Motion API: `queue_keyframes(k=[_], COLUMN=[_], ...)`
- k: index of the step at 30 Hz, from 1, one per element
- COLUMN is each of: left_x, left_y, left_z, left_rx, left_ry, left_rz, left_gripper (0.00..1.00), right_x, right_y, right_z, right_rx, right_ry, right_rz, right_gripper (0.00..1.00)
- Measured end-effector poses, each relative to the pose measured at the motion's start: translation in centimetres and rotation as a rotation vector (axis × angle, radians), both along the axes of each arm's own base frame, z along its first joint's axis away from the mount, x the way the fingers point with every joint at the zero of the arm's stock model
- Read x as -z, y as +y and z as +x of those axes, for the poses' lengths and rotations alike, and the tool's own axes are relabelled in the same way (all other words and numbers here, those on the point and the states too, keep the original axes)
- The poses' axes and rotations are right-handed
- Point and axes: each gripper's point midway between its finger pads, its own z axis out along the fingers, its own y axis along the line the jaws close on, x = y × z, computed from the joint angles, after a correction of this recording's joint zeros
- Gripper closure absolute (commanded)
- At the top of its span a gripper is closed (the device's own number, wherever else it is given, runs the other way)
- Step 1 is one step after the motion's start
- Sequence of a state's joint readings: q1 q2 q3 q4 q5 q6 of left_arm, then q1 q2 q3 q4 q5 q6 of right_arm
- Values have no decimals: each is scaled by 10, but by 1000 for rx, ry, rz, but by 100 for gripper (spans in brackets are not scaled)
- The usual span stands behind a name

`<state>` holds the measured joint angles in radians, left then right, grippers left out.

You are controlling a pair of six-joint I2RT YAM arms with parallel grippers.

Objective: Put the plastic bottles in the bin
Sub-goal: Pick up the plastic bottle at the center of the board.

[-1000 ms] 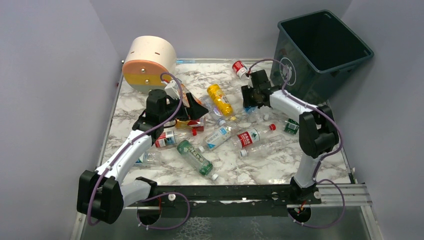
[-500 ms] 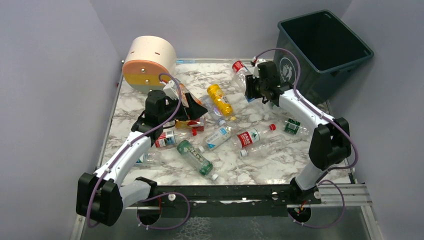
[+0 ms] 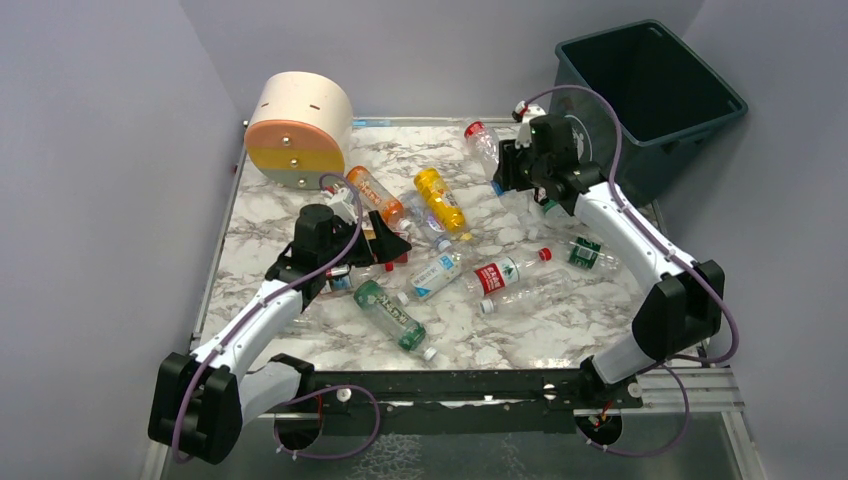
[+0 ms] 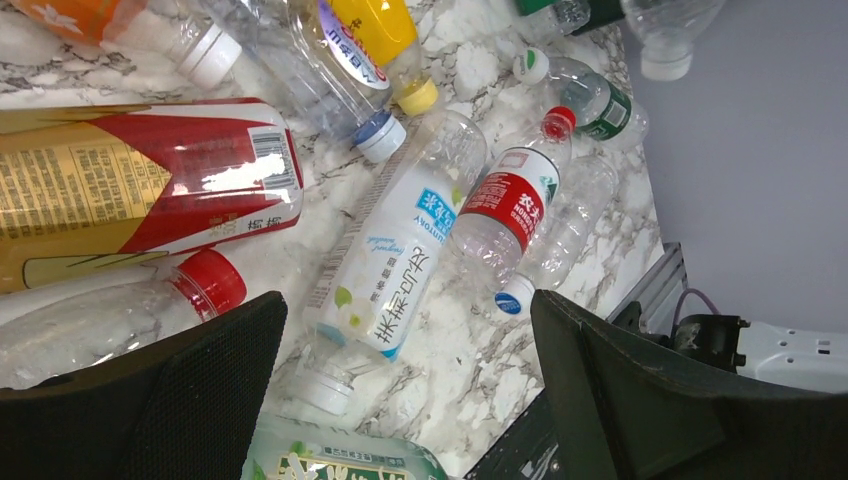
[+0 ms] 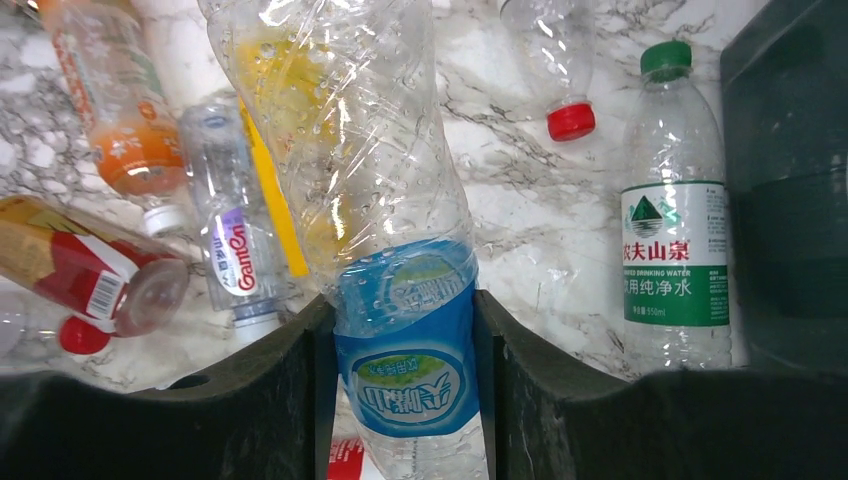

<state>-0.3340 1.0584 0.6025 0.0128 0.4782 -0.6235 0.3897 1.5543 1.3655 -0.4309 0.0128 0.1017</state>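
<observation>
- Plastic bottles, ten or so, lie on their sides across the marble table. None shows inside the bin, so the task appears barely begun.
- Left: the left gripper hangs low over the left-centre cluster, its jaws spread wide and holding nothing. A white-and-blue-labelled bottle lies directly under the gap without touching either finger, and a red-capped clear bottle lies just beside the left-hand finger.
- Centre: an orange bottle, a yellow bottle and a green bottle rest on the table, apart from both grippers.
- Right: the right gripper pinches a clear blue-labelled bottle at its label band. The bottle's body juts beyond the fingertips, raised above the table.
- Far right: the bin stands open at the far right corner, just beyond the right gripper. The held bottle has not yet crossed the rim; lifting it over and releasing it is judged to be the step in hand.
</observation>
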Motion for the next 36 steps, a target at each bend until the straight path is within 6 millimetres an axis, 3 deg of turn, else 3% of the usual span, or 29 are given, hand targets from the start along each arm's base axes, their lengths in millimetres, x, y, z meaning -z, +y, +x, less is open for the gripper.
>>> queue_keyframes(k=[16,24,29,36], left_x=[3,14,17,-3], left_y=[-2,-7,-14,-19], left_z=[1,-5,-13,-22], left_rx=[-5,8,33,37], left_ry=[-16,13,21,-18], left_rz=[-24,-40,-44,-82], left_gripper=[1,1,1,1], right_x=[-136,-200,-232,-283], right_y=[15,20,3,-52], right_z=[15,44,56,64], right_rx=[-16,6,68,224], right_ry=[-224,-372,-464,-621], right_rz=[141,178,170,180], right_gripper=[54,53,53,53])
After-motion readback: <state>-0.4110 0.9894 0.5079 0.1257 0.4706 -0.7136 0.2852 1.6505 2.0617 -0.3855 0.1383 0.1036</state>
